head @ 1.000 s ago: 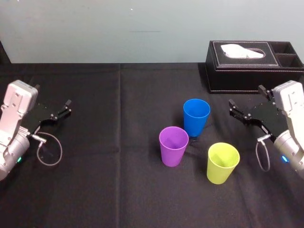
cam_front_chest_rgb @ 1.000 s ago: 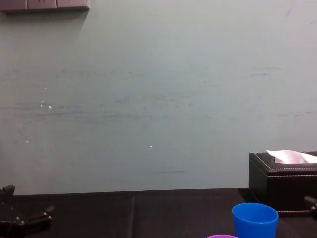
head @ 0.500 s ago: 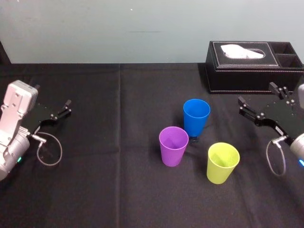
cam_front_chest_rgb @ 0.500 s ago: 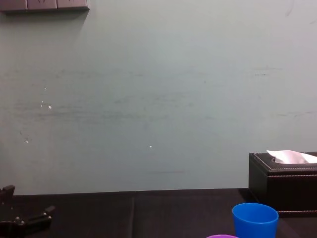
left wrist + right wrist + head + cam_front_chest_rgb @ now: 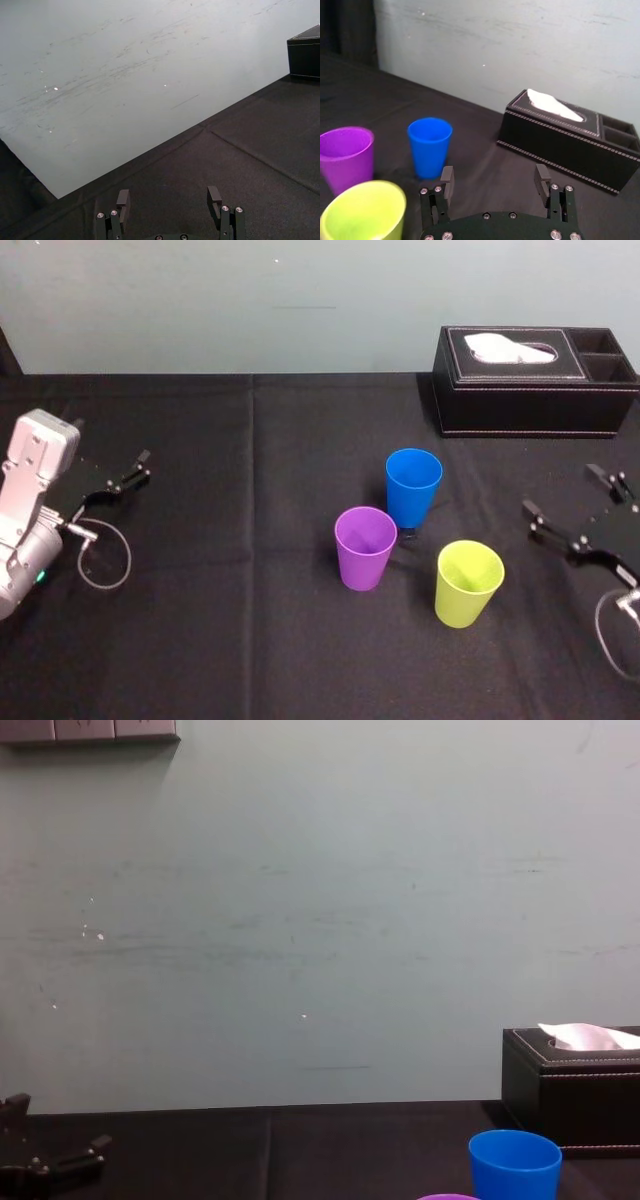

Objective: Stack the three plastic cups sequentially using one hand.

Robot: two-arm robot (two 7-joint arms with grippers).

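So the black leather tissue box (image 5: pixel 535 380) is sitting at the upper right of the head view, white tissue poking out, well behind the cups. At the right edge the right end effector (image 5: pixel 558 488) is hanging with fingers spread wide and empty, and only bare cloth is lying between it and the yellow-green cup (image 5: pixel 468 582). Far left, the left end effector (image 5: pixel 144 466) is resting, fingers apart too. All three are standing upright, smooth and tapered: blue cup (image 5: pixel 413 485) at centre, purple cup (image 5: pixel 365 546) just lower left of it, yellow-green lower right. Black cloth is covering the tabletop (image 5: pixel 250 640), with a pale greenish wall (image 5: pixel 200 300) behind.
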